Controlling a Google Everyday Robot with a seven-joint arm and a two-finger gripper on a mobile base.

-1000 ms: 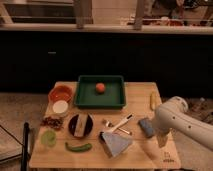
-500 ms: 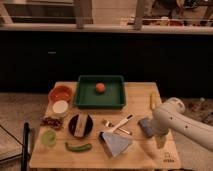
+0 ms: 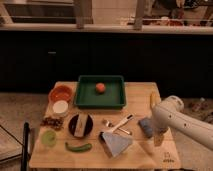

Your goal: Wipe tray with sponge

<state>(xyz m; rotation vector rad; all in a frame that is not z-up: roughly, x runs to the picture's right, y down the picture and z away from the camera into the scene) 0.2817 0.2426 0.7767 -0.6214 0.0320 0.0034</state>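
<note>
Leftward is where the white arm has edged over the last second, carrying the gripper closer to the sponge. The gripper hangs low at the right near part of the bench, just right of the sponge; whether it is spread or pressed together I cannot tell. The sponge lies flat on the wood, well apart from the tray, which sits at the far middle.

To my eye the step is the pickup. It should come down square over the sponge, take it across its short sides, and steer clear of the folded cloth to its left.

The tray holds one orange-red round fruit, which will get in the way of a full wipe. Left of it are an orange bowl and a white bowl. The black plate carries a pale bar; a green cup stands near left.
</note>
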